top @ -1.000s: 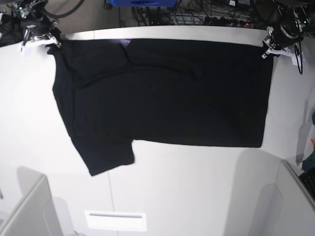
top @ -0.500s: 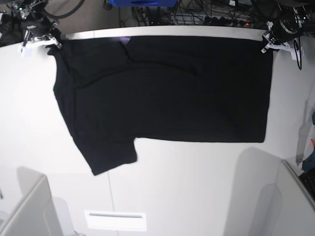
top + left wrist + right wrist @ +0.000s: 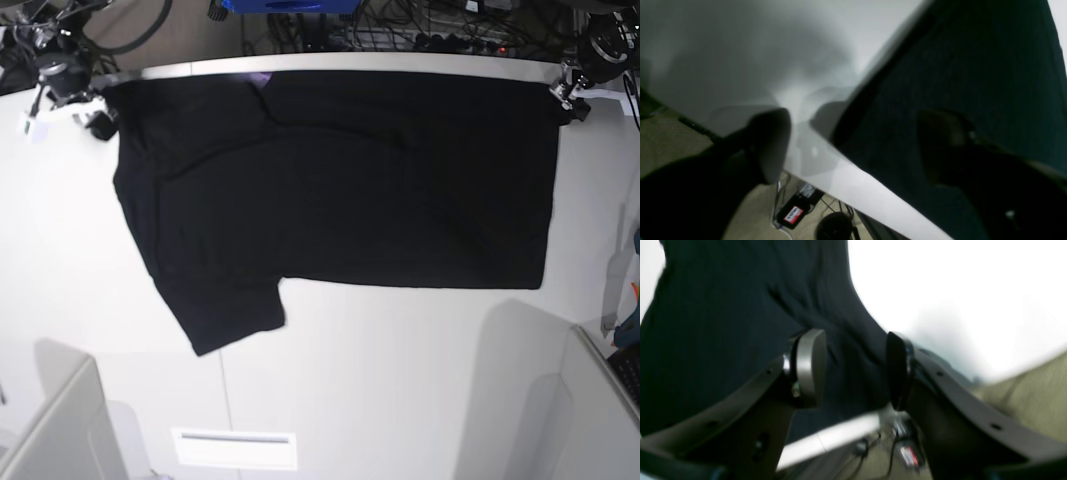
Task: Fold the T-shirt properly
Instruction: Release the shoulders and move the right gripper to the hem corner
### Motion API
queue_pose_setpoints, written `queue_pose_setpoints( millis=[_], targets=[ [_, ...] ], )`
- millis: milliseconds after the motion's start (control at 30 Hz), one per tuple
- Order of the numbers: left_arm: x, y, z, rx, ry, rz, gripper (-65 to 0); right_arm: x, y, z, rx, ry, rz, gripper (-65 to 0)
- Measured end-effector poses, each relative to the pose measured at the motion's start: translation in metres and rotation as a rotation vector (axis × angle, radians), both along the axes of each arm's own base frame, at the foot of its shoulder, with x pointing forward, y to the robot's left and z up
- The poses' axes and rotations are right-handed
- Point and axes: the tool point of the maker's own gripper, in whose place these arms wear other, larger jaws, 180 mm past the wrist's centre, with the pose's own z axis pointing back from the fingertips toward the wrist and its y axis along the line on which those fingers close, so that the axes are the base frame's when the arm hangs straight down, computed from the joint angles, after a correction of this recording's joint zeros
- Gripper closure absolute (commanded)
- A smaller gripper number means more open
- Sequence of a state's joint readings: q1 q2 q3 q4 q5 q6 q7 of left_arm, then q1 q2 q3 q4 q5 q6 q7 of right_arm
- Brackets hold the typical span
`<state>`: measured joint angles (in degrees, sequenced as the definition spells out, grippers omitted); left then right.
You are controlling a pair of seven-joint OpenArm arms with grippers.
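Observation:
The black T-shirt (image 3: 340,180) lies spread flat on the white table (image 3: 400,380), plain side up, one sleeve pointing to the near left. A sliver of purple (image 3: 258,82) shows at its far edge. My left gripper (image 3: 572,100) hovers at the shirt's far right corner. In the left wrist view it (image 3: 857,143) is open, jaws wide apart, with the corner of the shirt (image 3: 973,66) lying loose below. My right gripper (image 3: 95,118) is at the far left corner. The blurred right wrist view shows it (image 3: 853,370) open over the cloth (image 3: 723,323).
The table's far edge runs just behind the shirt, with cables and a blue box (image 3: 290,6) beyond it. Grey panels stand at the near left (image 3: 60,430) and near right (image 3: 590,410). A white slotted plate (image 3: 235,448) lies at the front.
Both grippers have opened and let go of the shirt's far corners, then drawn slightly outward. The shirt has shifted a little toward the far edge and lies flat.

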<state>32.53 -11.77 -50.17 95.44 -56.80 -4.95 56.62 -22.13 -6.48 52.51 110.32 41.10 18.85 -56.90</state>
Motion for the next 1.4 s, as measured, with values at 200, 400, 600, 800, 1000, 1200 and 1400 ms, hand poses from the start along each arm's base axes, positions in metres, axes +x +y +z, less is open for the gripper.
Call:
queue_pose_setpoints(
  millis=[200, 400, 600, 800, 1000, 1200, 1400],
  targets=[
    [0.04, -0.009, 0.039, 0.067, -0.128, -0.075, -64.0, 0.059, 0.01, 0.024, -0.028, -0.086, 0.115, -27.6],
    [0.077, -0.016, 0.068, 0.107, -0.236, -0.113, -63.8, 0.152, 0.059, 0.061, 0.094, -0.219, 0.216, -28.5],
    [0.077, -0.016, 0.068, 0.109, -0.232, -0.116, -63.8, 0.253, 0.05, 0.034, 0.177, -0.132, 0.235, -28.8],
    [0.074, -0.013, 0.067, 0.114, -0.221, -0.114, -63.8, 0.292, 0.04, -0.031, 0.051, 0.052, 0.245, -38.3],
    [0.073, -0.012, 0.067, 0.115, -0.221, -0.112, -63.8, 0.298, 0.04, -0.051, -0.038, 0.094, 0.287, -38.3],
    [0.074, -0.012, 0.067, 0.115, -0.222, -0.113, -63.8, 0.294, 0.063, -0.057, -0.061, 0.074, 0.422, -38.1],
    [0.075, -0.012, 0.068, 0.115, -0.225, -0.112, -63.7, 0.292, 0.064, -0.06, -0.067, 0.074, 0.431, -31.4]
  ],
)
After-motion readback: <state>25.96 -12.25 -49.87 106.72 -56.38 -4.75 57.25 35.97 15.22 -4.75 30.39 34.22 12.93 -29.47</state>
